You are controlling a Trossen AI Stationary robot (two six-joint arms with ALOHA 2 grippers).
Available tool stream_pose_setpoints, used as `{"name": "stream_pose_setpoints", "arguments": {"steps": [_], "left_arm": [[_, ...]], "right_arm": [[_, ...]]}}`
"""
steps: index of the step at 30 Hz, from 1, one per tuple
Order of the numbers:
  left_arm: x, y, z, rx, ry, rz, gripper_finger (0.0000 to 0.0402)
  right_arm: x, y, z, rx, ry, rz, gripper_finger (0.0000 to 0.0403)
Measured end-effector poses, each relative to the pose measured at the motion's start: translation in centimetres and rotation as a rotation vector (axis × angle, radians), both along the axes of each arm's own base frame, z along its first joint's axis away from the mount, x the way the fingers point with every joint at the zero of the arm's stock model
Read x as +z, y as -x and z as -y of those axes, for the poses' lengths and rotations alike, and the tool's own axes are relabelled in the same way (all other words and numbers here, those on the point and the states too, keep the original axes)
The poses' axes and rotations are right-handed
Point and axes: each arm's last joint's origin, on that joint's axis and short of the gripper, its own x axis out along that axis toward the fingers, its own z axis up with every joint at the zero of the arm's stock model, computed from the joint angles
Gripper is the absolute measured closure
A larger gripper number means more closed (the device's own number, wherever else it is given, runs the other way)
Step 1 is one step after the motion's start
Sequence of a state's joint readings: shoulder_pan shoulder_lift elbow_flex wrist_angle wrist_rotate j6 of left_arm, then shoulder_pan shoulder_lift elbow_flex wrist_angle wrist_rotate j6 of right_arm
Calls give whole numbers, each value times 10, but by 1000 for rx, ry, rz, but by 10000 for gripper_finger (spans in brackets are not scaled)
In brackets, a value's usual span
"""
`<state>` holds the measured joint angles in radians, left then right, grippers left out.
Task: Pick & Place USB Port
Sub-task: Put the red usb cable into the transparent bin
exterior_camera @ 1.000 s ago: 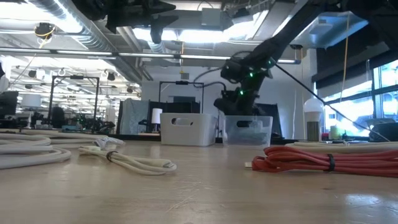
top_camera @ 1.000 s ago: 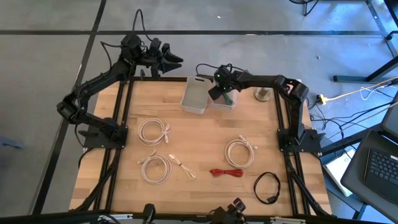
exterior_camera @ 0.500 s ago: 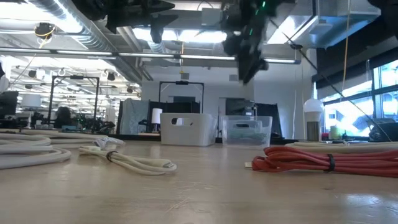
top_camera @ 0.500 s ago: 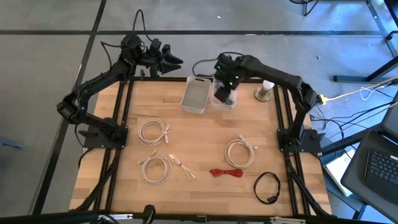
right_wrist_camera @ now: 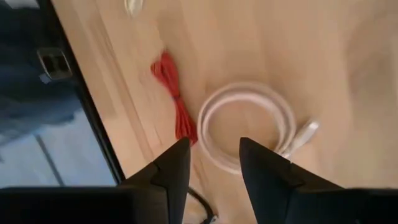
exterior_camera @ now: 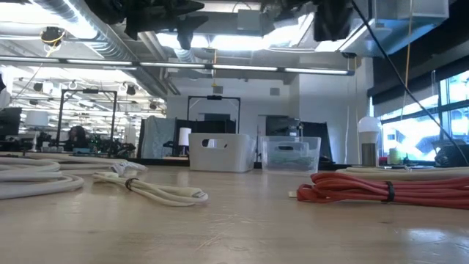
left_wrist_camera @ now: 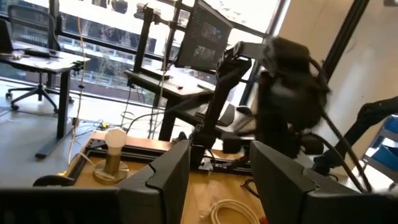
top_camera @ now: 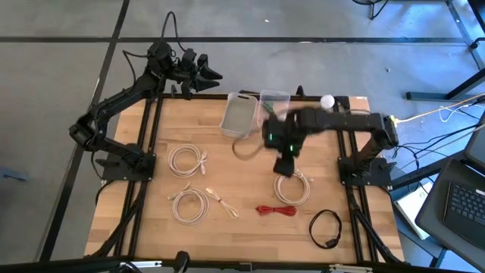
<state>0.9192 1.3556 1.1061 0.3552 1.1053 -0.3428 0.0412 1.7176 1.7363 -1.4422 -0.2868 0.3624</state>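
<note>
My right gripper (top_camera: 283, 164) is open and empty, above the table's middle right. In its wrist view (right_wrist_camera: 214, 167) it looks down on a white coiled cable (right_wrist_camera: 247, 124) with a red bundled cable (right_wrist_camera: 175, 93) beside it. The same white coil (top_camera: 292, 186) lies flat on the wood just nearward of the gripper. My left gripper (top_camera: 209, 74) waits open beyond the table's far left edge; its open fingers also show in the left wrist view (left_wrist_camera: 219, 180). A white bin (top_camera: 239, 117) and a clear bin (top_camera: 274, 101) stand at the far edge.
Two more white coils (top_camera: 187, 159) (top_camera: 189, 205), a short white cable (top_camera: 222, 203), the red cable (top_camera: 276, 210) and a black cable loop (top_camera: 326, 227) lie on the table. A lamp with a round bulb (top_camera: 327, 101) stands at the far right. Black frame rails run along both sides.
My right gripper has risen from just over the clear bin at the far edge, then swung toward the table's near edge. It now hangs over the white coil at the middle right. The cables and bins have not moved.
</note>
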Motion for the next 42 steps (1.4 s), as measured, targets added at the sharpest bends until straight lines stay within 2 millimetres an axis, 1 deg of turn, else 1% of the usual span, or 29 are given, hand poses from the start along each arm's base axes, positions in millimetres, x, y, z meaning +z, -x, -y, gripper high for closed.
{"name": "stream_pose_setpoints", "arguments": {"steps": [3,7,12,16,20,25,29,34,39,42], "left_arm": [[-1,0,0,1,-15,-2,240],[-3,0,0,3,-3,-17,240],[-6,-1,0,-2,22,-36,240],[-6,-1,1,-23,25,-41,240],[-6,-1,1,-22,12,-38,240],[-6,-1,1,-25,11,-38,240],[-6,-1,1,-25,11,-38,240],[-6,-1,1,-25,10,-38,240],[-6,-1,1,-24,-16,-34,240],[-7,-1,1,-24,-12,-36,240]], "right_arm": [[-18,3,-28,10,21,-58,262],[-45,5,-59,-14,10,-86,262],[-81,5,-93,-27,-70,-45,262],[-107,8,-112,-27,-101,17,262],[-131,16,-118,-30,-52,46,262],[-158,23,-116,-86,-56,48,262],[-173,23,-115,-92,-50,94,262],[-194,20,-116,-87,-44,91,262],[-205,17,-118,-83,-54,80,263],[-208,16,-118,-84,-53,76,276]]}}
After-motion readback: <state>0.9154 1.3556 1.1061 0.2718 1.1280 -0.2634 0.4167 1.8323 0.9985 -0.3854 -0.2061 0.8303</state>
